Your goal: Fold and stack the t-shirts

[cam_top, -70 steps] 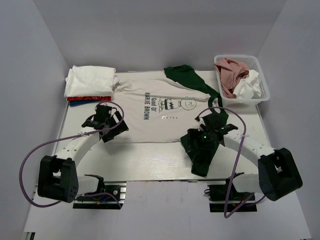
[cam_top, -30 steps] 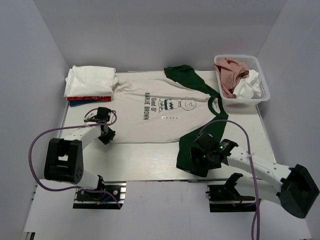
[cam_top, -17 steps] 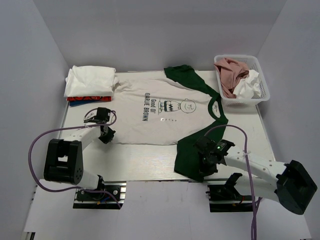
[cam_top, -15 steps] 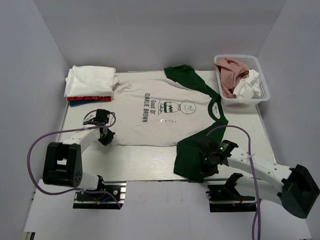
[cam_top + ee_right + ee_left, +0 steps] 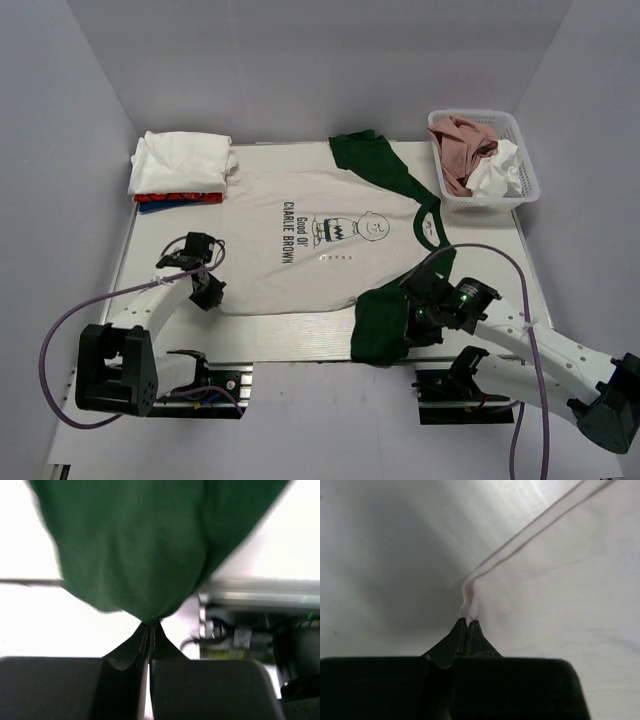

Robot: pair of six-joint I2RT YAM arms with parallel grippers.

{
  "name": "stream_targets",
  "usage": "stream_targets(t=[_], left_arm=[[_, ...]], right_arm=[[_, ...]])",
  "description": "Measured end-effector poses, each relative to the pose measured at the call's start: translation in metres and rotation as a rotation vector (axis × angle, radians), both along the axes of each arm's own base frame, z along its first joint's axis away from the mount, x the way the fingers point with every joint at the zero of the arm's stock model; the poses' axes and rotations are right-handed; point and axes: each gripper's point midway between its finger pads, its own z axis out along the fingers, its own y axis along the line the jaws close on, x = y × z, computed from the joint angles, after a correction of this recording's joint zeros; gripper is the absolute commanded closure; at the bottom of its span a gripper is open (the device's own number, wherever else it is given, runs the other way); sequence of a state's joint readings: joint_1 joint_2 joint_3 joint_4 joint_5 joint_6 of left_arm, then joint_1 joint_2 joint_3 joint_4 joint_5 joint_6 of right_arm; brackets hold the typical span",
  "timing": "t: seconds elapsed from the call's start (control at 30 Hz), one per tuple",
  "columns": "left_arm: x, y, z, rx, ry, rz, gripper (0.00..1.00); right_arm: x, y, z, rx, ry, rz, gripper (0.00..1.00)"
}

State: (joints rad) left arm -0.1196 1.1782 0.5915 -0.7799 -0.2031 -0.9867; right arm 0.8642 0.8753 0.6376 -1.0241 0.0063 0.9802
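Note:
The off-white Charlie Brown t-shirt (image 5: 300, 255) lies spread flat in the middle of the table, print up, with dark green sleeves. My left gripper (image 5: 211, 291) is shut on its near-left hem corner; in the left wrist view the pale hem (image 5: 470, 592) bunches up between the closed tips (image 5: 468, 622). My right gripper (image 5: 410, 316) is shut on the near green sleeve (image 5: 382, 322) at the front edge. In the right wrist view that green cloth (image 5: 145, 545) hangs from the closed tips (image 5: 151, 625). The far green sleeve (image 5: 368, 160) lies flat at the back.
At the back left is a folded stack with a white shirt (image 5: 180, 160) on top of a red one (image 5: 175, 197) and a blue one (image 5: 158, 207). The white lattice basket (image 5: 527, 172) at back right holds a crumpled pink shirt (image 5: 462, 140) and a white one (image 5: 495, 172).
Both grippers have shut on the shirt. Most of the shirt has slid a little toward the near edge, and the right gripper has drawn the green sleeve to the table's front edge.

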Motion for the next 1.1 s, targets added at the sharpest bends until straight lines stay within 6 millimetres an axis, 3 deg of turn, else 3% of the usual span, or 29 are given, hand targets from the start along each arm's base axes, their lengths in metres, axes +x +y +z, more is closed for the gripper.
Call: stream_targets(t=[0.3, 0.47, 0.83, 1.0, 1.1], left_arm=[[0.070, -0.006, 0.038, 0.003, -0.112, -0.018, 1.00], [0.105, -0.005, 0.046, 0.031, -0.117, -0.015, 1.00], [0.159, 0.000, 0.055, 0.065, -0.115, 0.003, 1.00], [0.189, 0.008, 0.066, 0.068, -0.156, 0.026, 1.00], [0.204, 0.013, 0.062, 0.071, -0.149, 0.032, 1.00]], right_arm=[[0.106, 0.026, 0.066, -0.018, -0.425, -0.048, 1.00], [0.158, 0.018, 0.094, -0.072, -0.620, -0.129, 1.00], [0.263, 0.006, 0.119, -0.182, -0.757, -0.231, 1.00], [0.312, 0.000, 0.118, -0.193, -0.752, -0.246, 1.00], [0.334, 0.000, 0.113, -0.190, -0.735, -0.226, 1.00]])
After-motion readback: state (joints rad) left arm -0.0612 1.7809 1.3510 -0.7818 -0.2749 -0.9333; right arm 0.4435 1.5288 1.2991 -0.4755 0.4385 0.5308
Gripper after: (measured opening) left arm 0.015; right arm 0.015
